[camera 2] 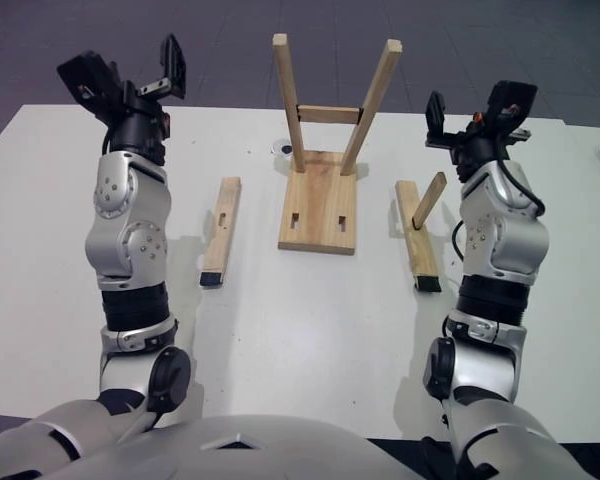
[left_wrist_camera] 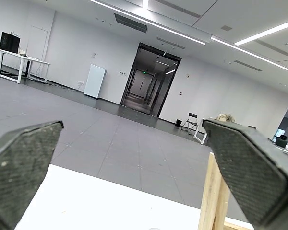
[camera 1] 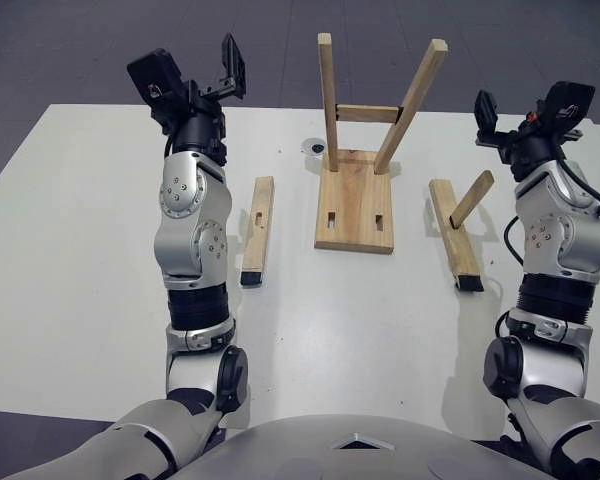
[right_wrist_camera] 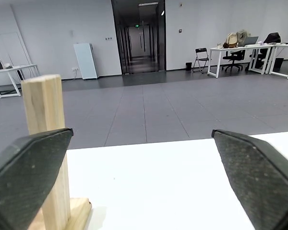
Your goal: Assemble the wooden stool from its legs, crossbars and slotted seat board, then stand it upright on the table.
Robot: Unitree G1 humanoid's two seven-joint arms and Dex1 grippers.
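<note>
**Left eye view: stool half built**

We see the seat board (camera 1: 355,205) lying flat on the worktop (camera 1: 80,250), two legs (camera 1: 328,100) standing at its far end with a crossbar (camera 1: 367,113) joining them. One loose leg (camera 1: 259,230) lies to its left. A second leg (camera 1: 453,240) to its right carries a slanted bar (camera 1: 472,198). Our left hand (camera 1: 195,72) and right hand (camera 1: 528,108) hover raised, both spread wide and empty.

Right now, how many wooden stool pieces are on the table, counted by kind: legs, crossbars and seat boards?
Legs: 4 (left standing leg, right standing leg, left lying leg, right lying leg)
Crossbars: 2 (upper crossbar between the standing legs, tilted crossbar on the right lying leg)
Seat board: 1
Total: 7
</note>
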